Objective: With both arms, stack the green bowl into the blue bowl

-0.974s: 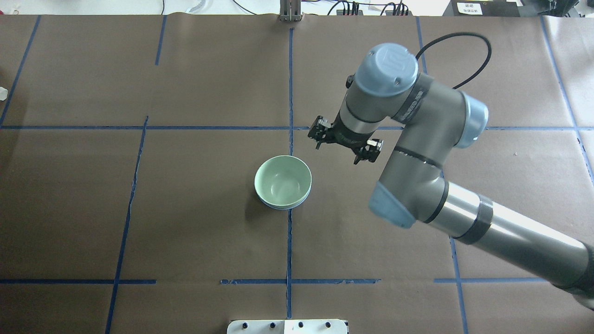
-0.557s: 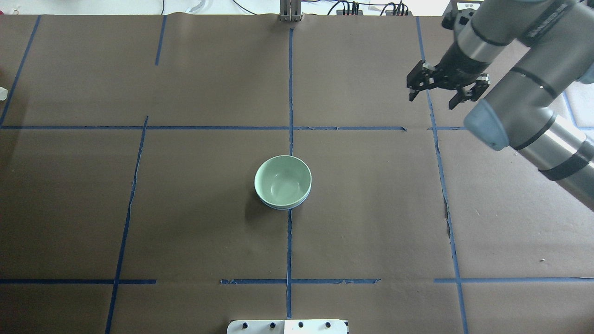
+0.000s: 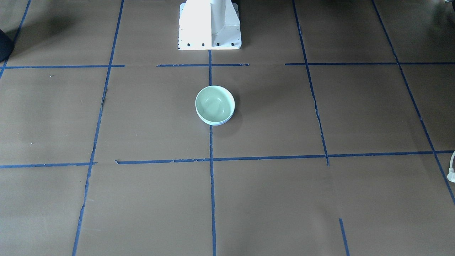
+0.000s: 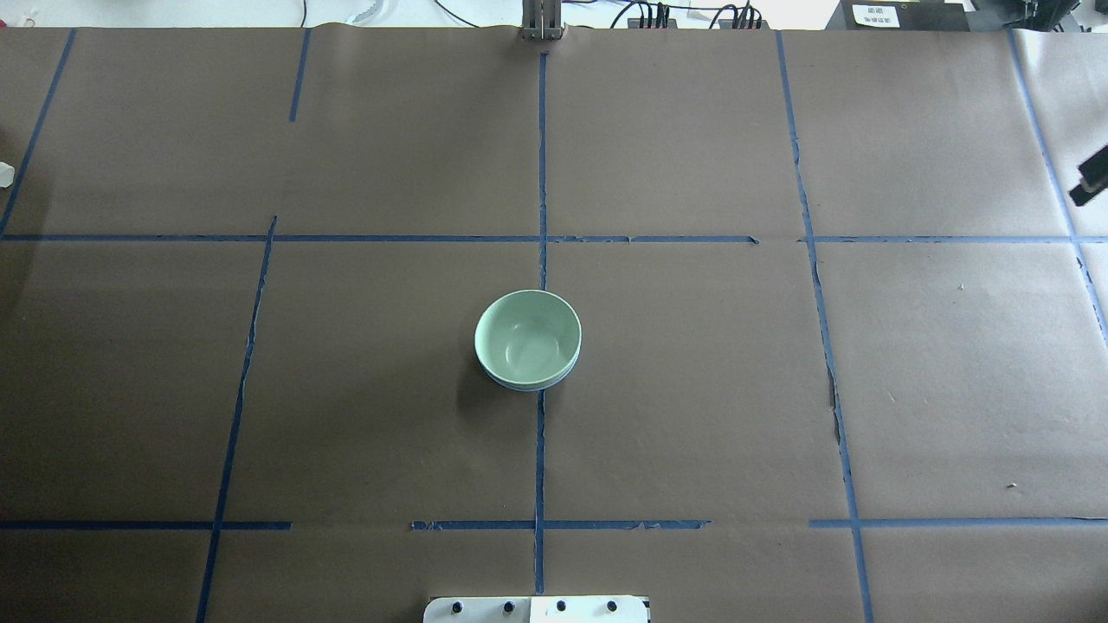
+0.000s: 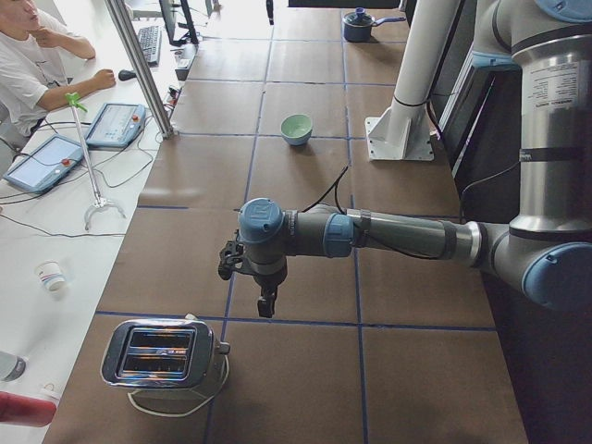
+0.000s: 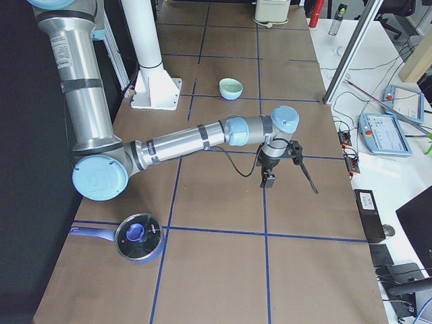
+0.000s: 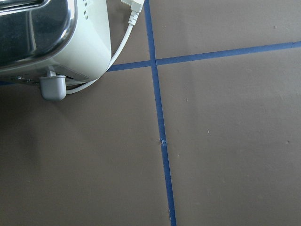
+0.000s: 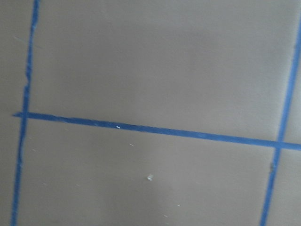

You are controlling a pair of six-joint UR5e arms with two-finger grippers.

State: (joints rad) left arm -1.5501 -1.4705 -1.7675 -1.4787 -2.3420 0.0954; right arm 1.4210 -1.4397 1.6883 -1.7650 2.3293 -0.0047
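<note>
The green bowl [image 4: 528, 336] sits nested inside the blue bowl [image 4: 530, 386], of which only a thin rim shows, at the table's centre. In the front-facing view the green bowl [image 3: 215, 102] again rests in the blue bowl [image 3: 215, 123]. My right gripper [image 6: 290, 182] hangs over the table far to the bowls' right. Only a black fragment [image 4: 1088, 183] of it shows at the overhead view's right edge. My left gripper [image 5: 246, 289] hovers near the toaster, far from the bowls. Both grippers are open. Neither wrist view shows fingers.
A silver toaster [image 5: 162, 356] with its white cord [image 7: 124, 35] stands at the table's left end. A blue pot with a lid [image 6: 138, 237] sits at the right end. The white robot pedestal [image 3: 209, 25] stands at the near edge. A person [image 5: 32, 46] sits beyond the far edge.
My right arm swung from just right of the bowls up and away to the right, almost out of the overhead view. The stacked bowls did not move.
</note>
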